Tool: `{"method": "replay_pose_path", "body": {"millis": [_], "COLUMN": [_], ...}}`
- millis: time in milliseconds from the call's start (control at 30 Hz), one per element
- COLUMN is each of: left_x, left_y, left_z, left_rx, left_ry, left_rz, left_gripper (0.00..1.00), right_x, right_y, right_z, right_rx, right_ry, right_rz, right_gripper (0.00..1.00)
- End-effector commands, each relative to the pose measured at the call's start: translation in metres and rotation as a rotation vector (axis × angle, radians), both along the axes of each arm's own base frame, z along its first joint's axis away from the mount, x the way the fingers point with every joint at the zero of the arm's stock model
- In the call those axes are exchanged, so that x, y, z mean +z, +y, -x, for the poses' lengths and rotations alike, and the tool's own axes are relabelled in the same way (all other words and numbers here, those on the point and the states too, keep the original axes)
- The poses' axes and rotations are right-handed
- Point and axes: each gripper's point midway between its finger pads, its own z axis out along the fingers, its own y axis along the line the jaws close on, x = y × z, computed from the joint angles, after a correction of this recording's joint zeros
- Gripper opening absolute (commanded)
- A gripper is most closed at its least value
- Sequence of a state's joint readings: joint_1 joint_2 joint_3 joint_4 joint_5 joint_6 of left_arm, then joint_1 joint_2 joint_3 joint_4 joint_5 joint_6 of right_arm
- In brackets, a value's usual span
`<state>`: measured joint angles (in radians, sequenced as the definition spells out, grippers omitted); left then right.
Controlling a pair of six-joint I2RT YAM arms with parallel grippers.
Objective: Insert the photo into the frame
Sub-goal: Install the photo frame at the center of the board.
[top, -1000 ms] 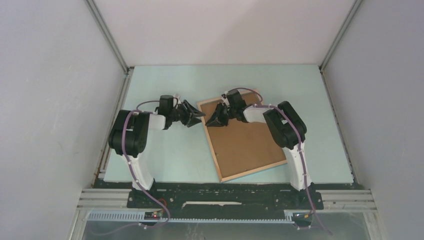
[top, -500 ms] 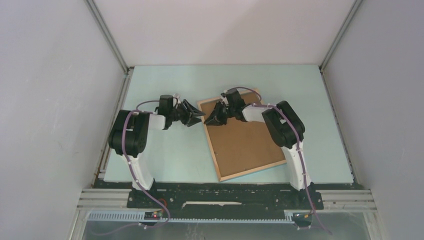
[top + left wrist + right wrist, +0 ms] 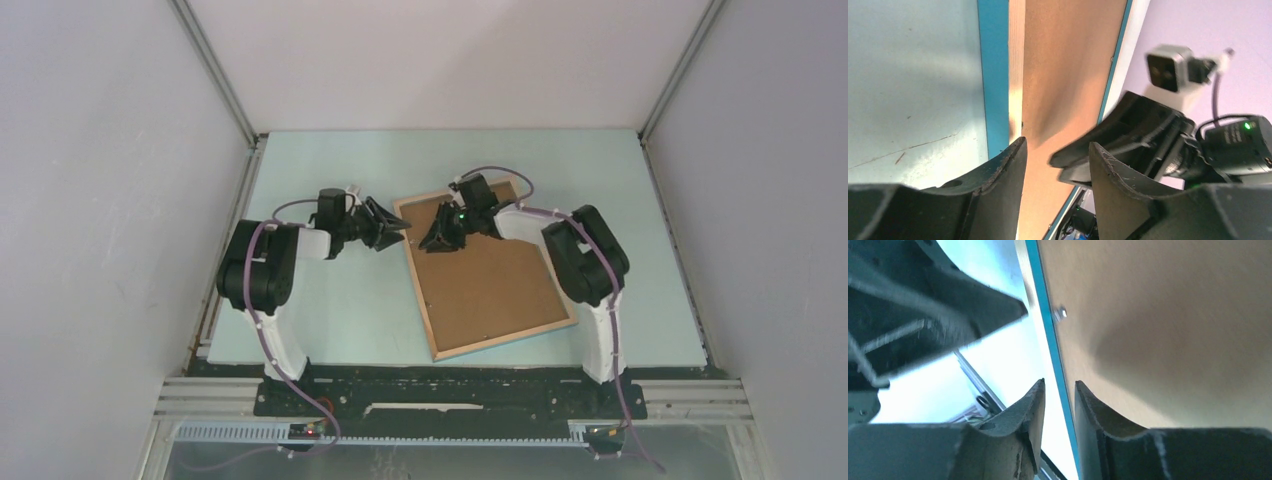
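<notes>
The frame (image 3: pixel 418 285) lies back-up on the table, with a light wood rim and turquoise edges (image 3: pixel 995 75). The brown backing board (image 3: pixel 490 280) fills it. My right gripper (image 3: pixel 440 232) is at the frame's far-left corner. In the right wrist view its jaws (image 3: pixel 1059 384) straddle the turquoise edge (image 3: pixel 1048 330), slightly open, with a bright gap beside one finger. My left gripper (image 3: pixel 385 225) hovers just left of that corner, open and holding nothing (image 3: pixel 1055 147), facing the right gripper's fingers (image 3: pixel 1128 135). The photo shows in no view.
The pale table (image 3: pixel 350 310) is walled in by grey panels on the left, right and back. A small screw or clip (image 3: pixel 1061 313) sits on the frame's back by the edge. The arm bases stand at the near edge.
The right gripper's jaws have widened on the frame's edge and its wrist has turned. The frame's near corner has slid slightly left. The left arm has not moved.
</notes>
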<state>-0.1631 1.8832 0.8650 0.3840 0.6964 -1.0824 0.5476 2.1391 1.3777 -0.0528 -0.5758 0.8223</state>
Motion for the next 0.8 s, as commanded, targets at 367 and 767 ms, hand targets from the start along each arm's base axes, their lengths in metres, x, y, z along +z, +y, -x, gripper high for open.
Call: {"method": "replay_pose_path", "body": {"millis": [367, 767], "left_x": [0.053, 0.079], "left_y": [0.016, 0.009], "left_z": [-0.008, -0.001], "left_rx": [-0.039, -0.065], "left_ry": [-0.185, -0.255], "left_rz": [-0.108, -0.116], "left_gripper": [0.57, 0.58], "right_x": [0.047, 0.049], "right_y": [-0.241, -0.32], "right_z": [0.033, 0.124], "right_rx": [-0.278, -0.704], "right_ry": [-0.123, 0.047], "right_rz": [0.457, 0.642], "right_gripper": [0.56, 0.61]}}
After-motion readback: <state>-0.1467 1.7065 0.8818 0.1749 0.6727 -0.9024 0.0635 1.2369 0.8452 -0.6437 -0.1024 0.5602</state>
